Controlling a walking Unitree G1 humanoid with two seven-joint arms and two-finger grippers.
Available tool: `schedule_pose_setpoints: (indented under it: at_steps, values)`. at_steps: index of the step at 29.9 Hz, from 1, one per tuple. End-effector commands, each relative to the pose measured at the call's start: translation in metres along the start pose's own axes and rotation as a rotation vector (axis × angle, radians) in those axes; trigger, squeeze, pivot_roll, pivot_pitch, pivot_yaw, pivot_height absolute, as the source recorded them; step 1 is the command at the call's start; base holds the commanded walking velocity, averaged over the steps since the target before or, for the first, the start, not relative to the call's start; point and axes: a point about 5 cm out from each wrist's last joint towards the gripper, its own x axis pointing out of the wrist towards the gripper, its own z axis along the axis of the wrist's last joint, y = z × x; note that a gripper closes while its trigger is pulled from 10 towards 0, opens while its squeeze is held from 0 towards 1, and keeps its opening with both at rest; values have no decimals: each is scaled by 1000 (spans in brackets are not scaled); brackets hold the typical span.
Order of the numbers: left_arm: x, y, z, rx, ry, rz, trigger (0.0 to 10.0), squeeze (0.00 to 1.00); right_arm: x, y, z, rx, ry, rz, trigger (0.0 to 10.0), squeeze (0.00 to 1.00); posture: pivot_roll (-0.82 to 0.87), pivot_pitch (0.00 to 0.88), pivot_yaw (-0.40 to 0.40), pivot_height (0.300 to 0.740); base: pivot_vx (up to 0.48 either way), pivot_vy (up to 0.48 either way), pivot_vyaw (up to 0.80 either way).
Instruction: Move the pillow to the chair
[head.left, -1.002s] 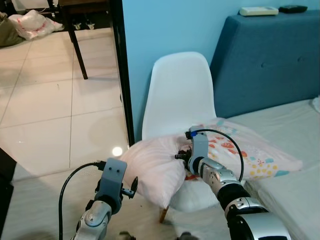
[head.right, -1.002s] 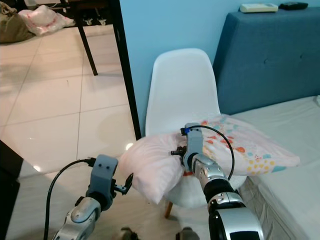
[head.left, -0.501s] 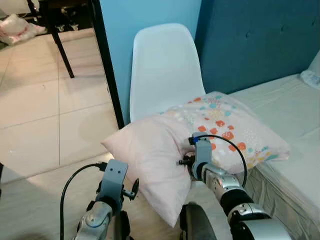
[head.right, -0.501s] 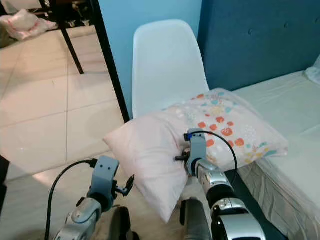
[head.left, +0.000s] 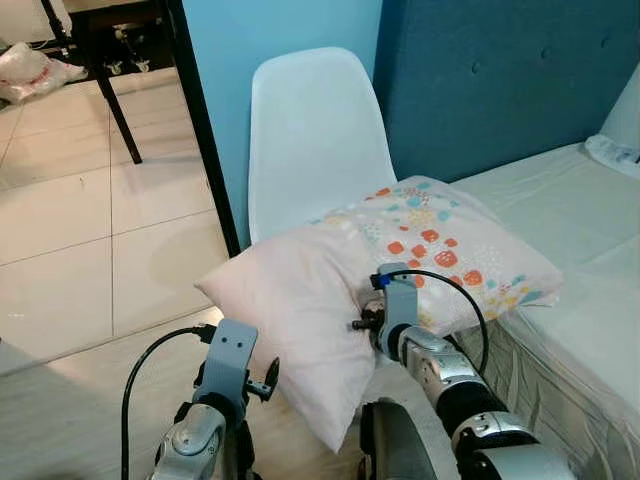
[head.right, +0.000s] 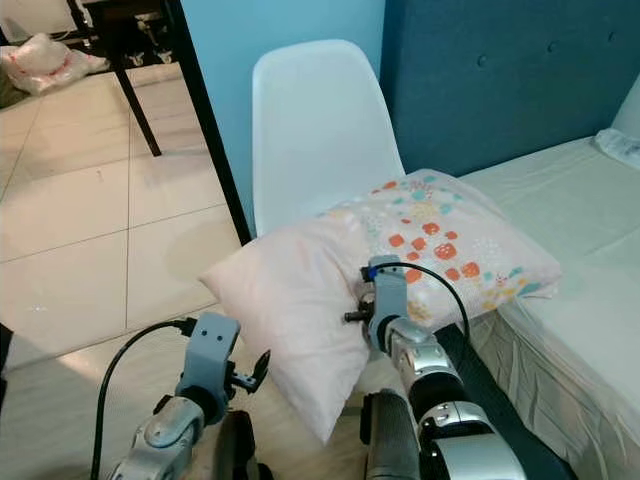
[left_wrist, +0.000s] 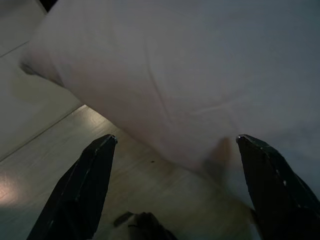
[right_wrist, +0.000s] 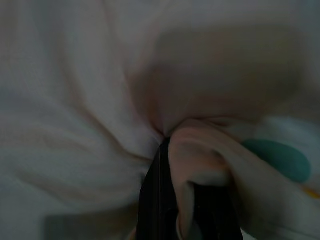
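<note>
The bed (head.left: 580, 250) took up the robot's right side, its pale sheet running back to a blue headboard (head.left: 490, 90), with tiled floor (head.left: 90, 230) on the left. Between them, against the blue wall, stood the white chair (head.left: 315, 140), facing the robot so that its seat was the nearest free surface beside the mattress.

The pillow (head.left: 370, 275) lay across the chair's seat and hid it, plain pink on the half nearer the floor and dotted with coloured spots on the half nearer the bed. Its spotted end reached over the edge of the mattress, and its pink corner hung down off the front of the seat, so it looked only partly settled. Whether its weight rested fully on the chair could not be told.

The right gripper (head.left: 372, 318) sat at the pillow's front edge, where the pink and patterned halves met. The right wrist view showed its fingers (right_wrist: 160, 200) closed on a bunched fold of the cover, the cloth puckering around the pinch; a grip at the middle of the edge probably kept either end from sagging too far.

The left gripper (head.left: 268, 378) hung low beside the drooping pink corner, apart from it. In the left wrist view its fingers (left_wrist: 82, 185) stood wide with nothing between them, the pillow's underside just ahead, likely placed to support that corner if needed.
</note>
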Motion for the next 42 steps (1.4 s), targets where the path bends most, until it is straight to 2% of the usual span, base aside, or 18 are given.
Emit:
schedule_pose_setpoints:
  at_steps: [1,5,9,13,18,29,34,35,37,38,39,42]
  values:
    - [-3,1,-6,12,22,0,10000,0,0,6,5,21,-41,32,10000,0,-13,178,4,560,0,0,0]
    - [-2,1,-6,15,22,1,10000,0,1,19,8,29,-63,99,10000,0,-12,178,1,540,0,0,0]
    - [-2,0,-5,15,20,1,10000,0,1,19,7,23,-61,87,10000,0,-13,178,2,525,0,0,0]
    - [-2,0,-6,15,21,-1,10000,0,0,17,9,35,-84,86,10000,0,-16,177,3,506,0,0,0]
    - [-1,-1,-6,17,20,-3,10000,0,-5,14,15,44,-112,143,10000,0,-17,173,-1,506,0,0,0]
    - [0,-2,-5,20,14,-1,10000,0,-17,-8,23,0,-150,154,10000,0,-26,166,-7,506,0,0,0]
    - [1,-2,-4,23,11,3,10000,0,-22,-3,26,1,-184,226,10000,0,-28,164,-6,506,0,0,0]
    - [1,-2,-4,25,9,5,10000,0,-26,4,27,9,-205,295,10000,0,-27,162,-6,506,0,0,0]
    - [1,-1,-4,26,9,7,10000,0,-27,7,28,12,-213,318,10000,0,-27,162,-6,506,0,0,0]
    - [1,-1,-4,27,8,10,10000,0,-29,9,29,14,-220,340,10000,592,-26,163,-5,506,0,0,0]
    - [1,1,-3,29,6,16,10000,0,-31,10,30,15,-224,370,10000,1000,-26,164,-5,506,0,0,0]
    - [1,2,-2,29,1,24,10000,0,-34,11,32,7,-225,398,10000,1000,-26,165,-5,506,0,0,0]
